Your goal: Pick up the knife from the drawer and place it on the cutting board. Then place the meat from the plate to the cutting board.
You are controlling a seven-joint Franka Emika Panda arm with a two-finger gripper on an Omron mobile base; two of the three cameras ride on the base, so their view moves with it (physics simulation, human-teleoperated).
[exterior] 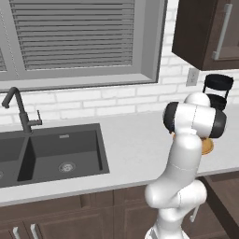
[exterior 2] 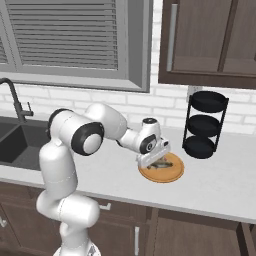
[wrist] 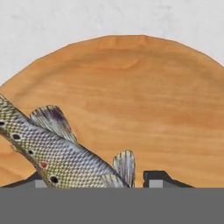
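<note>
The meat [wrist: 57, 153], a speckled grey-green fish, lies on the round orange plate [wrist: 131, 87] on the white counter. My gripper [exterior 2: 155, 161] is lowered onto the plate [exterior 2: 174, 172] over the meat [exterior 2: 161, 163]. In the hand view my gripper [wrist: 98, 180] straddles the fish's body, one dark fingertip [wrist: 157, 178] a little clear of its fin, the other at its far side. The jaws stand apart around it. In the left base view my own arm hides most of the plate [exterior: 207, 147]. The knife and the cutting board are out of view.
A black three-tier rack [exterior 2: 205, 125] stands just behind the plate on the right. A dark sink [exterior: 56, 154] with a faucet [exterior: 18, 109] lies to the left. An open drawer [exterior: 226, 191] juts out below the counter edge. Dark wall cabinets [exterior 2: 210, 40] hang overhead.
</note>
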